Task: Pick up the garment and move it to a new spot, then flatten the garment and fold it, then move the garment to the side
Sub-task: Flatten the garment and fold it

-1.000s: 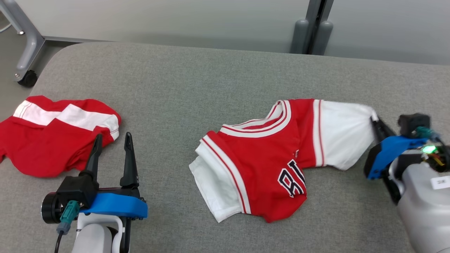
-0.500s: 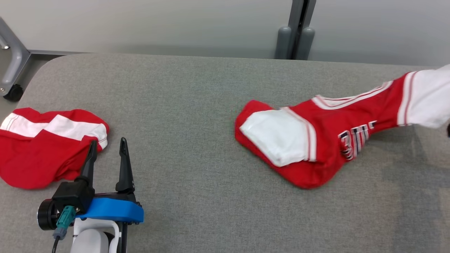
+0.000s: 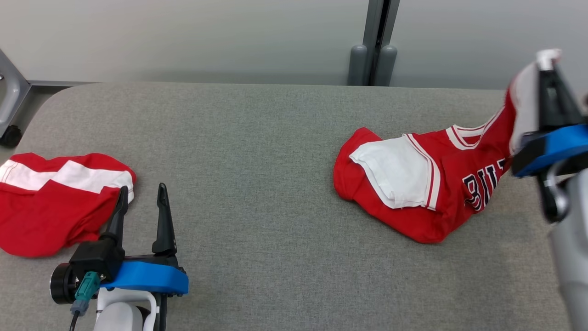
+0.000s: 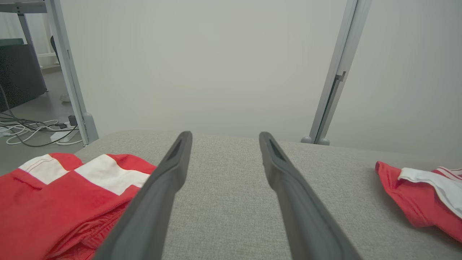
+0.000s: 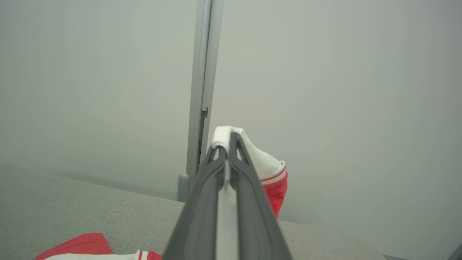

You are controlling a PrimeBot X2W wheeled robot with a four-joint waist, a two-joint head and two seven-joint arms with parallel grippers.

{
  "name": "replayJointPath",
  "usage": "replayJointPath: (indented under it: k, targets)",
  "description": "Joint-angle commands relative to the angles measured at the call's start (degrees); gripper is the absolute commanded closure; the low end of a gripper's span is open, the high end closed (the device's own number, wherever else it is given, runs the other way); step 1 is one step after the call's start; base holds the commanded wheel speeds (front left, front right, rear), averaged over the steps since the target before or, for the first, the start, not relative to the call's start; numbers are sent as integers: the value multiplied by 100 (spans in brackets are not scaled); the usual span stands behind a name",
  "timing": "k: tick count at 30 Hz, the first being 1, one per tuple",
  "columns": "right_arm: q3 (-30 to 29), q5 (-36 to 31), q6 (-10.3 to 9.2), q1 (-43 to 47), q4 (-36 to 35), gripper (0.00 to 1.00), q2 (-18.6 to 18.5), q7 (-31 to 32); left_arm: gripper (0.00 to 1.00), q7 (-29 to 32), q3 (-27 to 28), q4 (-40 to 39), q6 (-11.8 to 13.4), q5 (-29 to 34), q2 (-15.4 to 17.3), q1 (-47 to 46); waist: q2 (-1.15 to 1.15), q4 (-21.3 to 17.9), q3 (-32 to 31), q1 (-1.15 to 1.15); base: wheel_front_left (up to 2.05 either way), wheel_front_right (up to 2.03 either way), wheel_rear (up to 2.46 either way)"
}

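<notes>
grip: right gripper clenched on jersey sleeve, I think by the cuff | jersey half-lifted, body lying on desk | left gripper released, idle | risk: thin pinch slips; dragged fabric bunches

Head camera looks down and forward over the grey table from above, taking in its far edge and the wall. Left wrist camera sits low, near the tabletop, facing that wall; right wrist camera, set higher, faces it too. All three share the upright post, table and red jersey.
</notes>
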Motion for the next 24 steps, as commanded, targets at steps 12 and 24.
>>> replayJointPath:
  k: [12, 24]
  targets:
    - [2551, 685, 1, 660, -1319, 100, 806, 449, 0, -15, -20, -36, -7, -2, -5, 50, 0, 212, -53, 0, 0, 0, 0]
    - [4711, 1152, 1, 1023, -889, 100, 1403, 332, 0, -15, -108, 34, 26, -81, -5, -48, 0, 481, -44, 0, 0, 0, 0]
